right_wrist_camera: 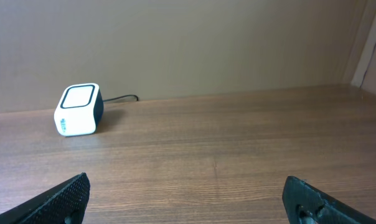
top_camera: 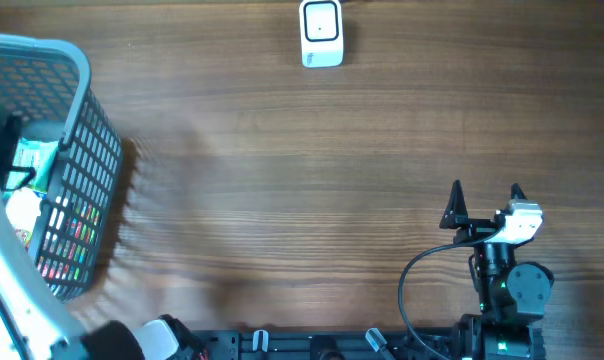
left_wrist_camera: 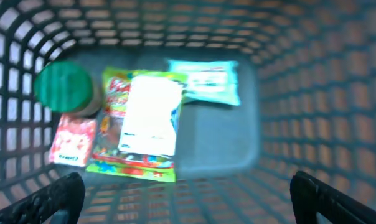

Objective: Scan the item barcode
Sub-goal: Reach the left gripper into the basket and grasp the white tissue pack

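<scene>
Pick stage: left fingers spread wide and empty, hovering inside basket. Candy bag lies flat on its floor beside a green-lidded jar. Right fingers spread, idle. Next: descend, pinch bag, carry across surface to scanner.

Nothing can be read with certainty. A white label is seen on the colourful packet inside the basket, but its print is too blurred. Printed marks are also seen on the pink packet and on the light blue packet, equally unreadable. A small blue mark is seen on the side of the scanner, too small to be read.
</scene>
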`<action>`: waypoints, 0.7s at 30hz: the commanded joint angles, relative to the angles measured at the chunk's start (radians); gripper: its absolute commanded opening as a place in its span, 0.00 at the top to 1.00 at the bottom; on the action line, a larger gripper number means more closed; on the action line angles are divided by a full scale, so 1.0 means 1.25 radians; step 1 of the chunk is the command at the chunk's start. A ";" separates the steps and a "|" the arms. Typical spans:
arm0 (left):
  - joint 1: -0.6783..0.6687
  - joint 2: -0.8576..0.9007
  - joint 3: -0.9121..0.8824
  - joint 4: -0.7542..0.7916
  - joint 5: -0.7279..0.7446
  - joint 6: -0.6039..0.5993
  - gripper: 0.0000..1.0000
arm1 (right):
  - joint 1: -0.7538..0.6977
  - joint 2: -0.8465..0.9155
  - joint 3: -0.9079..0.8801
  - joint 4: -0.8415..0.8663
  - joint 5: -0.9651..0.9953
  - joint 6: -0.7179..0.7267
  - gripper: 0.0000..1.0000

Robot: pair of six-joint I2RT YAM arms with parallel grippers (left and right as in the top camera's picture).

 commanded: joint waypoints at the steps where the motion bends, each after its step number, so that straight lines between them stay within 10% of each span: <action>1: 0.064 0.066 -0.002 -0.021 0.020 -0.058 0.00 | 0.003 -0.003 -0.001 0.002 -0.005 -0.010 0.00; 21: 0.219 0.179 -0.380 0.340 0.272 0.248 0.00 | 0.003 -0.003 -0.001 0.002 -0.005 -0.010 0.00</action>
